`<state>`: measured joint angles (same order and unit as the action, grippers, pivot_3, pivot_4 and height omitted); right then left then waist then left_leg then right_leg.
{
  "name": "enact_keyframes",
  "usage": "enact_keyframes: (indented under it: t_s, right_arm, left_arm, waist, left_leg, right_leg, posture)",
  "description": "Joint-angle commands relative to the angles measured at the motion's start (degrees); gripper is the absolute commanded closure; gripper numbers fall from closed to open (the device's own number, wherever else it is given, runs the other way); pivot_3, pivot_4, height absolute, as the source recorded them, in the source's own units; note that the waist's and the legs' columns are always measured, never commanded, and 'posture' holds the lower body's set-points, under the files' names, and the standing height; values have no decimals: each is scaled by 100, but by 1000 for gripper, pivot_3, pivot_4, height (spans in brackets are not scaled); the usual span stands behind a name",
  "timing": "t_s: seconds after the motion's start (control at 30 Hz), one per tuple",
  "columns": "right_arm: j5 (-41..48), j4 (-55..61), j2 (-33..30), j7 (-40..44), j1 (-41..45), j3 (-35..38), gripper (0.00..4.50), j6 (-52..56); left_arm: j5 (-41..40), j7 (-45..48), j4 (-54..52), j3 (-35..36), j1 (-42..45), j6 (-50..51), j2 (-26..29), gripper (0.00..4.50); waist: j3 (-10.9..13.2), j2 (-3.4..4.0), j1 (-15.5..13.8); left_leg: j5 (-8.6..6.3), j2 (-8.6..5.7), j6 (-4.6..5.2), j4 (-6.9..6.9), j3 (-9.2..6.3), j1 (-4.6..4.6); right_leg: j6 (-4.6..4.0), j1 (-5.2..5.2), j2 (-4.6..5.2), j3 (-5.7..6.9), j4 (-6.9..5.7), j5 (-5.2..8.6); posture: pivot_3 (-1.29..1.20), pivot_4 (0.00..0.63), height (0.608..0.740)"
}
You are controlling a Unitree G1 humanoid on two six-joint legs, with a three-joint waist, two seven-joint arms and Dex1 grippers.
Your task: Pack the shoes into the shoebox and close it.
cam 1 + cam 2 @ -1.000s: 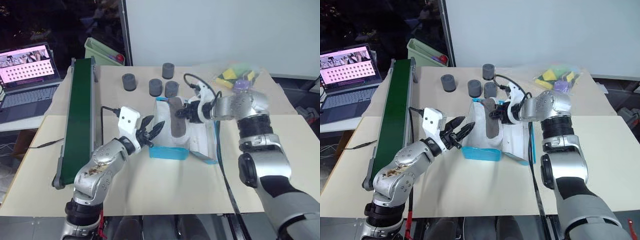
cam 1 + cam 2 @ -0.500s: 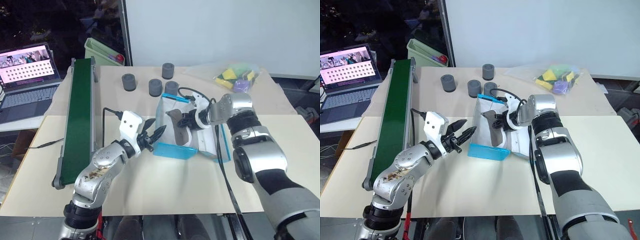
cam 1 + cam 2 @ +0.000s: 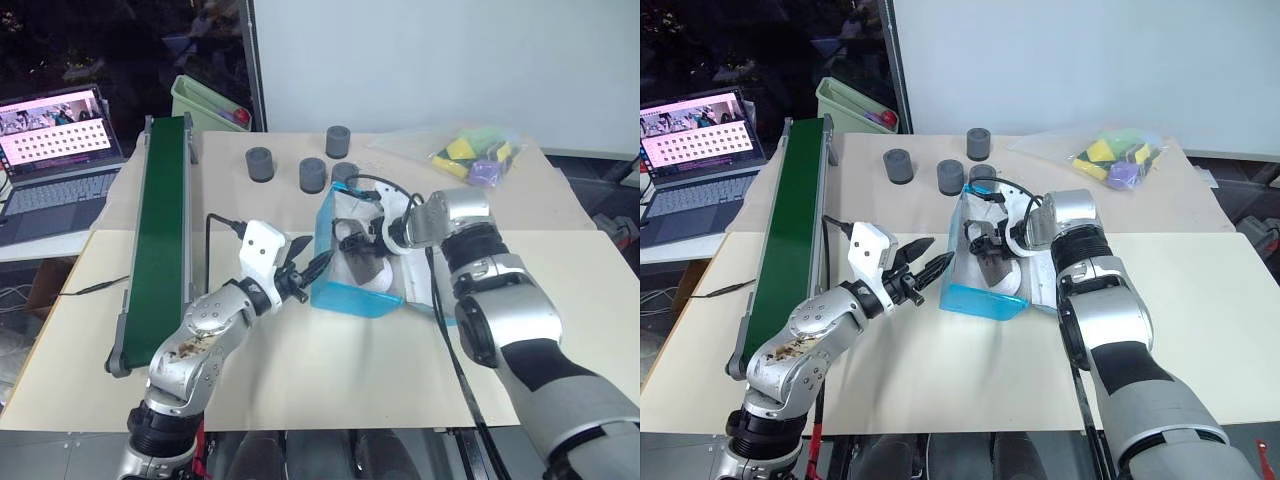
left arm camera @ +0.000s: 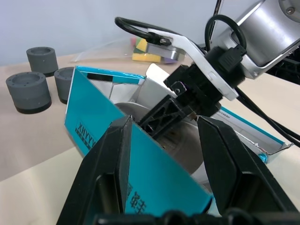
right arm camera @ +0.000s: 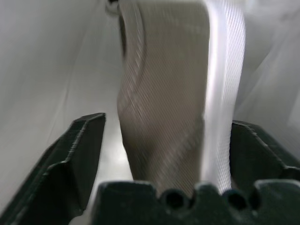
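Leftmost, a long dark green conveyor belt (image 3: 158,225) lies along the beige counter (image 3: 330,370). Next, the left gripper (image 3: 306,270) hovers just beside the near left wall of the bright blue rectangular cardboard shoebox (image 3: 352,299), fingers parted about halfway and holding nothing. Inside the white-lined box, a grey-brown sneaker with a thick white sole (image 5: 164,93) lies between the right gripper's (image 3: 347,243) fingers, which are spread wide and stand clear of it. Behind the box stand four small dark grey cylinders (image 3: 260,163). Far right, a clear bag of coloured pieces (image 3: 470,153) rests.
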<state>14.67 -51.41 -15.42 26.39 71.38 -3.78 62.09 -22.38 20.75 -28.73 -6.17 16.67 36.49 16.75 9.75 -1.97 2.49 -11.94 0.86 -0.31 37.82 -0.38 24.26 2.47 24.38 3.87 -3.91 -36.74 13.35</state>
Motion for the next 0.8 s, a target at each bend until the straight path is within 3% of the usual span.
enact_keyframes:
  t_s: [0.03,0.43,0.57,0.7,0.8]
  right_arm:
    - [-101,615,-17,84,294,10,260,-213]
    - [-75,2797,83,147,-8,-92,260,-39]
    - [125,3910,82,320,-624,-93,260,-179]
    - [550,5095,378,149,-1568,405,260,-112]
    - [556,6053,276,323,-2337,159,260,-626]
  left_arm:
    - [-21,30,-173,15,154,-68,-29,2152]
    - [34,-122,172,452,228,-97,39,2152]
    - [273,-488,501,1039,259,-203,188,2152]
    - [619,-1380,691,1768,322,50,209,2152]
    - [929,-1873,688,2050,288,169,256,2152]
  waist:
    - [0,0,0]
    - [1,1,6]
    - [0,1,4]
    - [0,0,5]
    - [0,0,-7]
  left_leg:
    - [0,0,0,0,0,0]
    - [0,1,0,0,-2,0]
    - [0,2,0,0,-5,0]
    - [0,2,0,0,-11,0]
    - [0,2,0,0,-15,5]
  right_leg:
    - [0,0,0,0,0,0]
    - [0,3,0,0,-3,0]
    - [0,2,0,2,-3,0]
    - [0,1,2,5,-4,0]
    - [0,5,4,7,-10,-1]
  posture:
    - [0,150,729]
    - [0,150,729]
    - [0,150,729]
    - [0,150,729]
    - [0,150,729]
